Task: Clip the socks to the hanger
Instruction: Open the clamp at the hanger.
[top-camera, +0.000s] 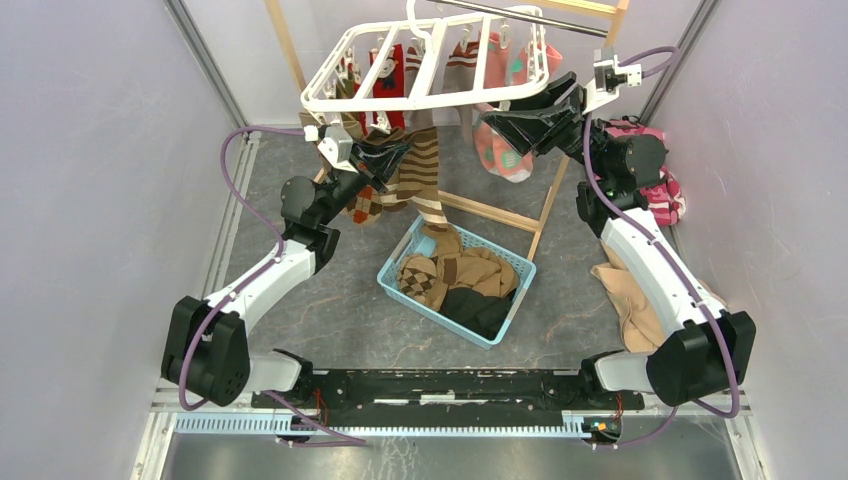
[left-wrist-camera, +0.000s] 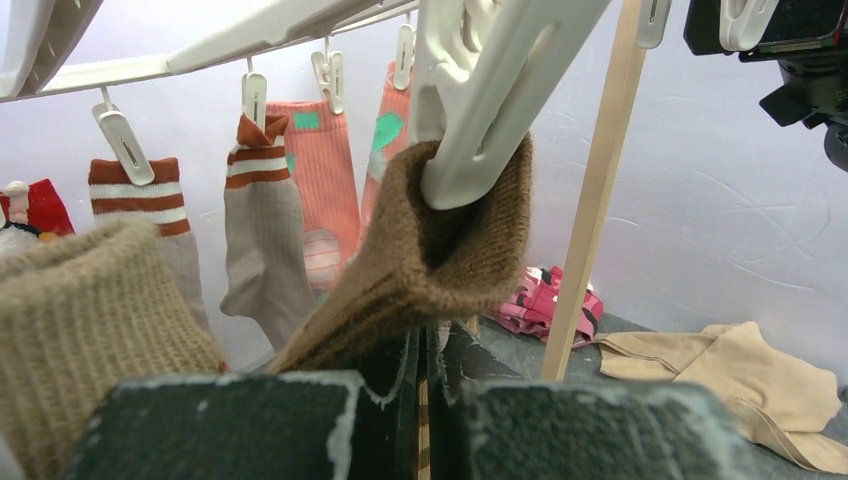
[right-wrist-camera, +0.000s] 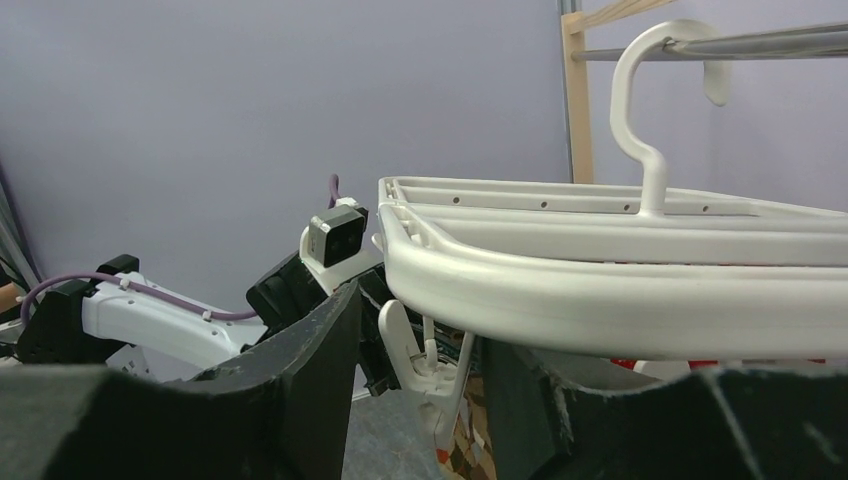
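Grey bench (top-camera: 340, 300), lilac walls. Brown sock (left-wrist-camera: 440, 260): its cuff sits in a clip (left-wrist-camera: 490, 110) under the near rim of the hanger (top-camera: 400, 103); I judge the bite shallow. My left end effector (left-wrist-camera: 425, 400) is pinched closed on that sock below the clip. My right end effector (right-wrist-camera: 420, 370) stands part-open astride a clip under the same rim. Risks: letting go early drops the sock; pushing the rim swings the hanger and pulls the cuff free.

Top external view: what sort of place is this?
Probably a robot test cell staged for laundry: plain walls around a grey table, a white clip hanger on a wooden stand, socks in a blue basket.
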